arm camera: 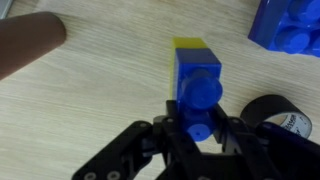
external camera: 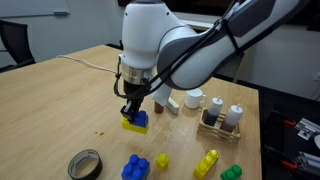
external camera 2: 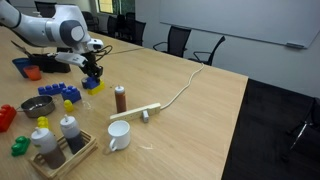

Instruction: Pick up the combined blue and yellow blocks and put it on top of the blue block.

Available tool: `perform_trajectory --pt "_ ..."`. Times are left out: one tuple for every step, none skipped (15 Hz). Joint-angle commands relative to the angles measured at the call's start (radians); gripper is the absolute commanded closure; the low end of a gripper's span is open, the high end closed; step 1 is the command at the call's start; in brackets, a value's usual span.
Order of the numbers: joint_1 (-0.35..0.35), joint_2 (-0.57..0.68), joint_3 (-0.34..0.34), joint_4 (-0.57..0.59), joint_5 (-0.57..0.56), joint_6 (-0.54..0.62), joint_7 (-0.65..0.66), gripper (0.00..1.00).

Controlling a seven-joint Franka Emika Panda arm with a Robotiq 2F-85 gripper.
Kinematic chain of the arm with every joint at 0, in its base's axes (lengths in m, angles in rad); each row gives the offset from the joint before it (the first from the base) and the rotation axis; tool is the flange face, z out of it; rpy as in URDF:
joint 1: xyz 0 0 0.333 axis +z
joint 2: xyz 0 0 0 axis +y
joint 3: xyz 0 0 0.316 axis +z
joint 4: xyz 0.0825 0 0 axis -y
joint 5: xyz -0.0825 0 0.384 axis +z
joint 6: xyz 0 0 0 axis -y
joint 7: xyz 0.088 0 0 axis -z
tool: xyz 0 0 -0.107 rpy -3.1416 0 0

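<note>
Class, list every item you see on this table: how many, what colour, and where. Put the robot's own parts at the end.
combined blue and yellow blocks: 1, blue on yellow, between the gripper's fingers
blue block: 1, blue, near the tape roll
yellow bricks: 2, yellow, beside the blue block
green brick: 1, green, table edge
tape roll: 1, black, near the blue block
metal bowl: 1, silver, by the bricks
mug: 1, white, beside the tray
brown bottle: 1, brown, upright mid-table
tray: 1, wooden, holding two pale bottles
table: 1, light wood
gripper: 1, black, closed on the combined pair
arm: 1, white, above the table
</note>
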Motion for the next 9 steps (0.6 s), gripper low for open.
perform_trajectory --pt "0.018 -0.058 -0.002 0.004 0.003 -0.141 0.045 0.90" --pt "0.023 -0.068 0.001 0.009 0.003 -0.168 0.066 0.90" --pt "0.028 -0.073 0.003 0.011 0.001 -0.181 0.084 0.90" --pt "0.034 -0.076 0.004 0.011 -0.001 -0.182 0.108 0.90" --pt "0.040 -0.075 0.006 0.012 0.003 -0.182 0.131 0.90" --pt "0.046 -0.073 0.008 0.013 0.008 -0.179 0.153 0.90" --pt "0.049 -0.069 0.013 0.012 0.017 -0.167 0.171 0.90" --pt "0.056 -0.068 0.013 0.010 0.023 -0.159 0.194 0.90" --pt "0.063 -0.068 0.014 0.010 0.028 -0.154 0.214 0.90"
